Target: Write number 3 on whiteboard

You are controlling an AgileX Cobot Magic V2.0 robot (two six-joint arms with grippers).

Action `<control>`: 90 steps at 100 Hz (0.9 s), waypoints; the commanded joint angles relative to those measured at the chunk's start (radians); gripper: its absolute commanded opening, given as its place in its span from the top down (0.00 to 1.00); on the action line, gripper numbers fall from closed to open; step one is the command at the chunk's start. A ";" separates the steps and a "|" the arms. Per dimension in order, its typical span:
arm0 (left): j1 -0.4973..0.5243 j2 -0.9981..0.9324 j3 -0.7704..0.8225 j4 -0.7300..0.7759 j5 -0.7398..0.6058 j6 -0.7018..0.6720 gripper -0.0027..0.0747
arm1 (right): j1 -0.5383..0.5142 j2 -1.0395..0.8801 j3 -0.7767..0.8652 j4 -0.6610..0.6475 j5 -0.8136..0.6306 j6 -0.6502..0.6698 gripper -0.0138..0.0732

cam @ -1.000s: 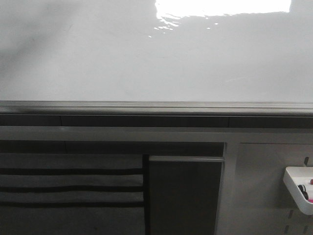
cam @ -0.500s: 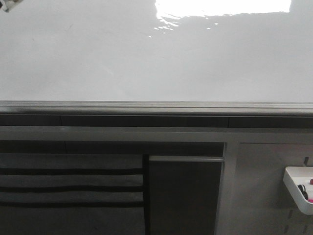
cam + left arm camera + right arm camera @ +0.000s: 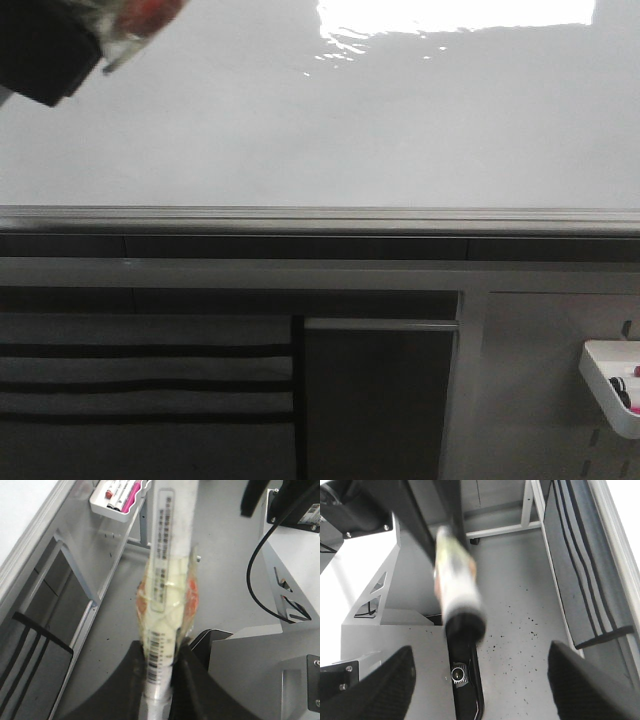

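**Marker Carried Toward Blank Board**

Front view: whiteboard (image 3: 330, 120) fills the upper frame, glossy, with glare at top centre and a silver edge rail (image 3: 320, 217) along its lower border. No stroke visible on the surface; number 3 not yet drawn. Left gripper (image 3: 75, 35) intrudes at the upper left corner, dark and blurred, with a taped, reddish-tinted object at its tip. Contact with the board cannot be told from this view. Small white tray (image 3: 610, 385) fixed to the perforated panel at lower right, well apart from the gripper.

Left wrist view: marker (image 3: 167, 580) clamped between the two dark fingers (image 3: 132, 675), shaft running straight out from the grip, wrapped in yellowish tape with red padding either side. Padding probably there to thicken the shaft and stop it slipping under writing pressure. Tip out of frame. Tray of spare markers (image 3: 117, 500) visible beyond.

Right wrist view: right gripper (image 3: 480, 680) spread wide, holding nothing, fingers (image 3: 390, 682) at the frame's lower corners. A blurred cylinder (image 3: 457, 590), likely the marker, passes in front, clear of both fingers. Right arm apparently lined up with the marker's black-capped end.
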 commanded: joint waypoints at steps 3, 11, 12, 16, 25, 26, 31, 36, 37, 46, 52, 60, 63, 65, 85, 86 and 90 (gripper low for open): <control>-0.065 0.010 -0.029 -0.042 -0.097 0.002 0.99 | 0.023 -0.014 -0.043 0.045 -0.021 -0.017 0.31; -0.100 0.024 -0.033 -0.041 -0.128 0.009 0.99 | 0.041 -0.014 -0.043 0.048 -0.021 -0.017 0.31; -0.105 0.028 -0.033 -0.037 -0.130 0.009 0.99 | 0.043 -0.014 -0.043 0.048 -0.021 -0.017 0.31; -0.116 0.035 -0.040 -0.032 -0.130 0.009 0.99 | 0.048 -0.014 -0.043 0.048 -0.021 -0.017 0.31; -0.128 0.050 -0.058 -0.028 -0.125 0.009 0.99 | 0.048 -0.014 -0.043 0.048 -0.021 -0.017 0.31; -0.128 0.050 -0.058 -0.028 -0.123 0.009 0.99 | 0.048 -0.014 -0.043 0.048 -0.018 -0.017 0.31; -0.128 0.052 -0.064 -0.023 -0.123 0.009 0.99 | 0.048 -0.014 -0.043 0.048 -0.008 -0.017 0.34; -0.128 0.052 -0.069 -0.013 -0.123 0.009 0.99 | 0.048 -0.014 -0.043 0.037 0.005 -0.017 0.38; -0.128 0.052 -0.068 -0.013 -0.123 0.009 0.99 | 0.048 -0.014 -0.043 0.034 0.007 -0.017 0.39; -0.128 0.052 -0.068 -0.002 -0.121 0.009 0.99 | 0.048 -0.014 -0.043 0.034 0.009 -0.017 0.46; -0.128 0.052 -0.068 0.002 -0.121 0.009 0.99 | 0.048 -0.014 -0.043 0.031 0.009 -0.017 0.48; -0.128 0.052 -0.068 0.003 -0.121 0.009 0.99 | 0.048 -0.014 -0.043 0.030 0.009 -0.017 0.50; -0.128 0.052 -0.068 0.005 -0.121 0.009 0.99 | 0.048 -0.014 -0.043 0.030 0.009 -0.017 0.52; -0.128 0.052 -0.068 0.004 -0.121 0.009 0.99 | 0.048 -0.014 -0.043 0.030 0.009 -0.017 0.53; -0.128 0.052 -0.068 0.004 -0.123 0.009 0.99 | 0.048 -0.014 -0.043 0.030 0.009 -0.017 0.72; -0.128 0.052 -0.068 0.004 -0.123 0.009 0.99 | 0.048 -0.014 -0.043 0.030 0.009 -0.017 0.73; -0.128 0.052 -0.068 0.004 -0.123 0.009 0.99 | 0.048 -0.014 -0.043 0.030 0.009 -0.017 0.75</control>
